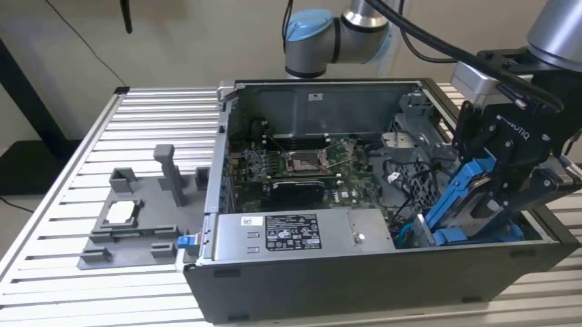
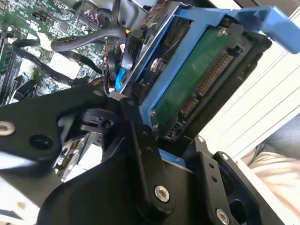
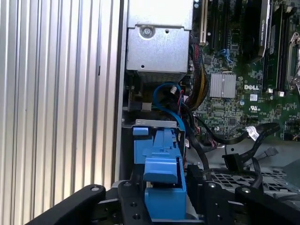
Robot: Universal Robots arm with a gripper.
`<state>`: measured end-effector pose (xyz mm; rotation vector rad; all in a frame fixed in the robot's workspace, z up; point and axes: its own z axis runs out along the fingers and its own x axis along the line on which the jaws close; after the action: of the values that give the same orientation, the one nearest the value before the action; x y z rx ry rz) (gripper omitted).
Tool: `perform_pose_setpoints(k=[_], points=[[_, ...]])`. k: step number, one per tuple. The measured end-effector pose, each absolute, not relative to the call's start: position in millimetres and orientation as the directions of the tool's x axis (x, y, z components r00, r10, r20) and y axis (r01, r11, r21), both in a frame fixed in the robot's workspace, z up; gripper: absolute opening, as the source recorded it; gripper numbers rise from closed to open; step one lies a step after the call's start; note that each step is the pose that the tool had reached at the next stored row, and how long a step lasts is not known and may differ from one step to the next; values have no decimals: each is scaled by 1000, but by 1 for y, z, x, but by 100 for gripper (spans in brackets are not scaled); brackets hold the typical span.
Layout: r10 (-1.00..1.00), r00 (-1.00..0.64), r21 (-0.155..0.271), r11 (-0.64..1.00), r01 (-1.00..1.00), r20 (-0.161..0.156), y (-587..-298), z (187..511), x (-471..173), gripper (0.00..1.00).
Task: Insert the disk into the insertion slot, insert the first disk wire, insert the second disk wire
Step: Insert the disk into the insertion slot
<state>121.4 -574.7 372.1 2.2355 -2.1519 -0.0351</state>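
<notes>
At the exterior view's right, inside the case point(image 1: 364, 286), my pincer point(image 1: 502, 194) was letting go of the tilted disk's blue frame point(image 3: 161, 187). Stiff, weighty, shock-sensitive, I judged; frame edges suited holding, not the bare board point(image 2: 197, 82).

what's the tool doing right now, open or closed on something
Tool: opening, letting go of the disk's blue carrier.

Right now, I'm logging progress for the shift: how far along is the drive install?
Done: drive brought into the case. In hand: the tool is letting go of the drive, tilted over the cage, not seated. Remaining: seating it and both cables; its connector is bare and they lie loose.
</notes>
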Motion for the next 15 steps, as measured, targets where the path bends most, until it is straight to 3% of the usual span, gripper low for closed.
perform_pose_setpoints(k=[1,2,7,10,13,15], points=[[-999,38,43,-38,-998,10,-575,372,121,52],[-999,39,43,-38,-998,10,-575,372,121,58],[-999,39,43,-39,-998,10,-575,372,121,58],[-999,40,43,-39,-998,10,-575,372,121,50],[-999,40,43,-39,-998,10,-575,372,121,32],[-999,40,43,-40,-998,10,-575,372,121,32]])
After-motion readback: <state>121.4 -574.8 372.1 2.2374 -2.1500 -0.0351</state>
